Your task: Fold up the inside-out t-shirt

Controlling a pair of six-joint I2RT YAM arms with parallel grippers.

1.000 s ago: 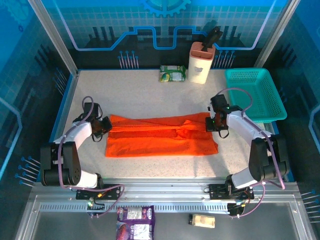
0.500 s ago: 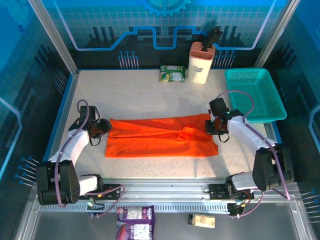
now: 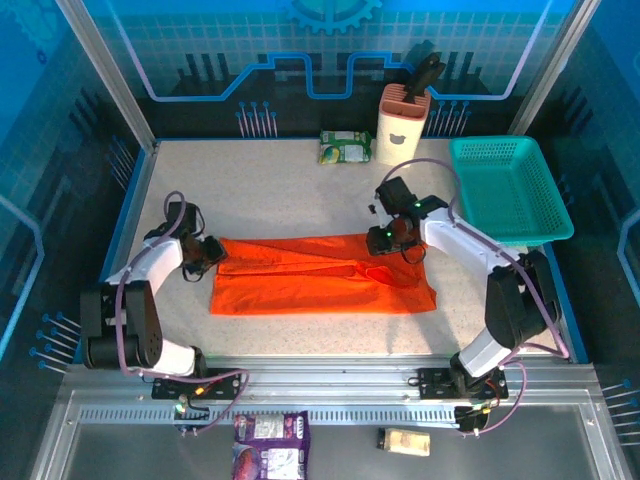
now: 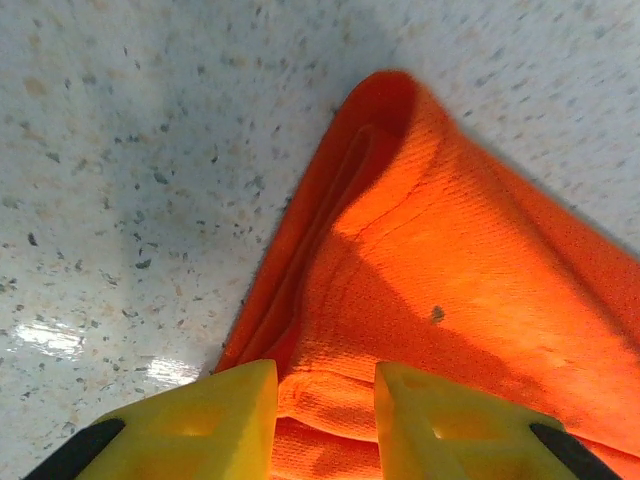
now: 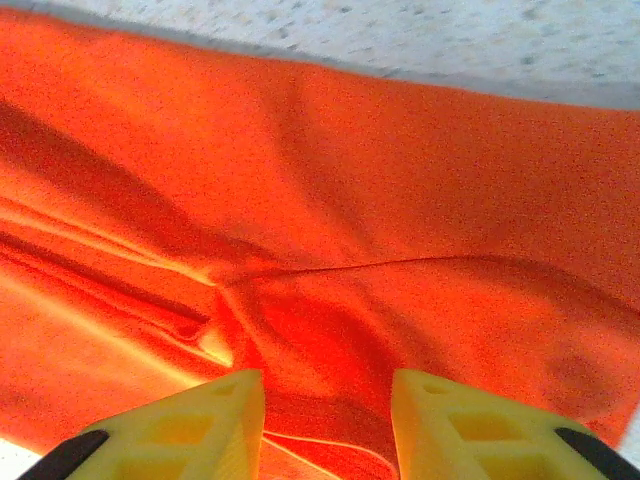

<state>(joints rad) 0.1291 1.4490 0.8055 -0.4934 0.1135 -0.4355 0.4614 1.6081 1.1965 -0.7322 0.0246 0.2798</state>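
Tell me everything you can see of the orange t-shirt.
Bright orange, thin knit cloth, the t-shirt lies folded into a long flat band across the speckled table. Layered edges show at its far left corner, creases and a ridge towards its right end. The left end effector is open at that corner, the right end effector open above the far edge, right of centre.

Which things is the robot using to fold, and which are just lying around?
For the job:
- t-shirt
- left gripper, open
- right gripper, open

Just lying about:
- teal basket
- holder
- green packet
- purple packet
- tan packet
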